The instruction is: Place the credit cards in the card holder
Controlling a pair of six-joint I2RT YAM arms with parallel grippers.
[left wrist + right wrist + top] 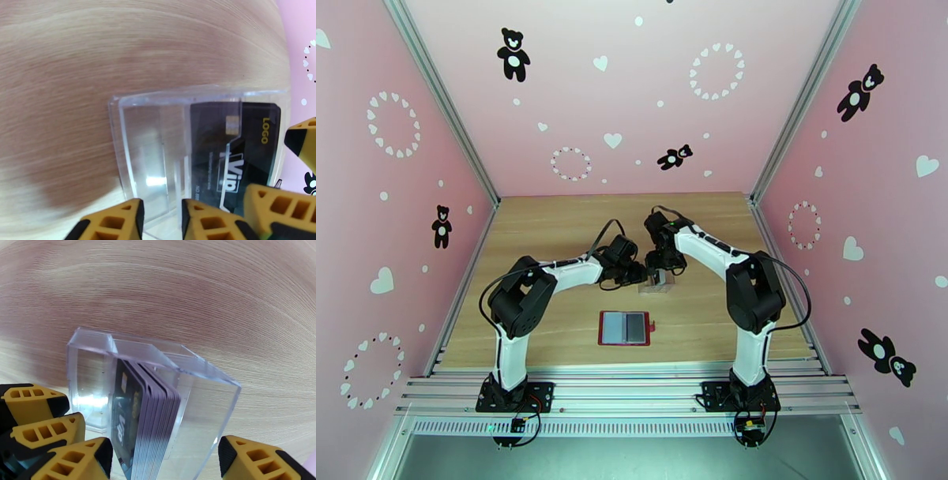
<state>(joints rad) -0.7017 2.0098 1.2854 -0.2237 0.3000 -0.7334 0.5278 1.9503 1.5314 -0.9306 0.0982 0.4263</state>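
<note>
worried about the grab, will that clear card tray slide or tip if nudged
Probably slides: the clear tray has glossy walls on a smooth wooden table. The cards stand upright beside an empty compartment, so it might tip unevenly.

One red card holder [625,328], one clear tray [87,358], and one stack of credit cards [158,413] too tight to count.

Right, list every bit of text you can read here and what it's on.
"LOGO": yellow, on the black card in the clear tray.
"Vip": big white letters, same card.
Small white print beside it: too small to read.
Card print in the right wrist view: too oblique to read.
</note>
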